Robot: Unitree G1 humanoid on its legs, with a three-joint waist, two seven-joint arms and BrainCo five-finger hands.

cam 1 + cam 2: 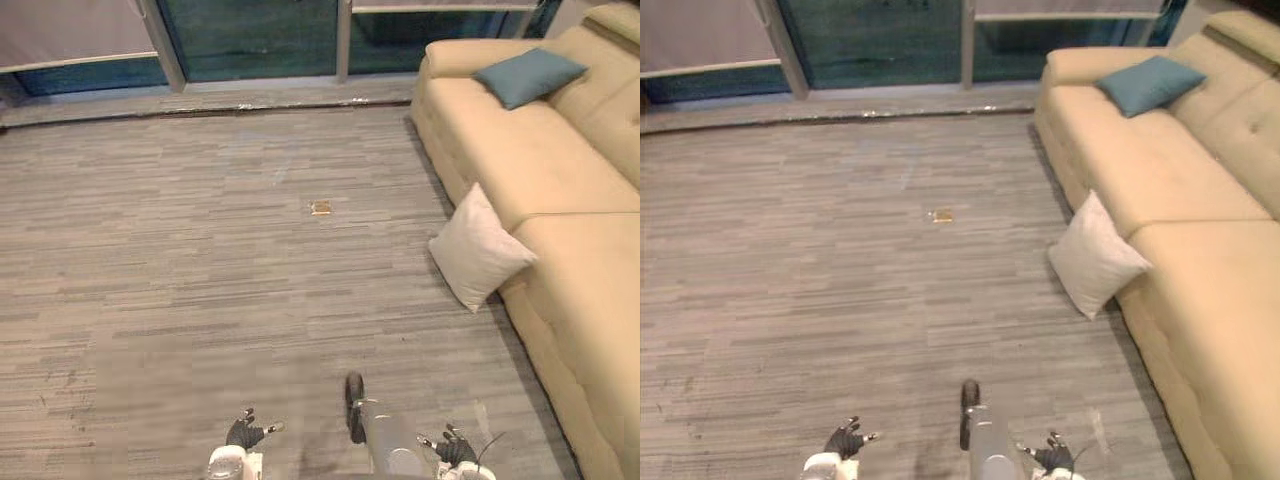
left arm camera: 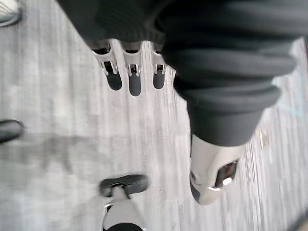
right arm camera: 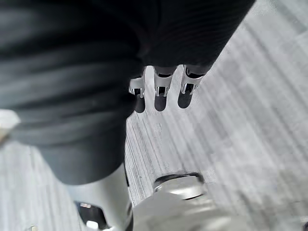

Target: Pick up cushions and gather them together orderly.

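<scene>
A white cushion stands on the wood floor, leaning against the front of the beige sofa. A teal cushion lies on the sofa seat near its far end. My left hand hangs low at the bottom of the eye views, fingers relaxed and holding nothing; the left wrist view shows its fingers over bare floor. My right hand is at the bottom right, also empty, with its fingers relaxed above the floor. Both hands are well short of the white cushion.
The sofa runs along the right side. Glass doors with metal frames line the far wall. A small brown scrap lies on the floor mid-room. Wide floor stretches to the left.
</scene>
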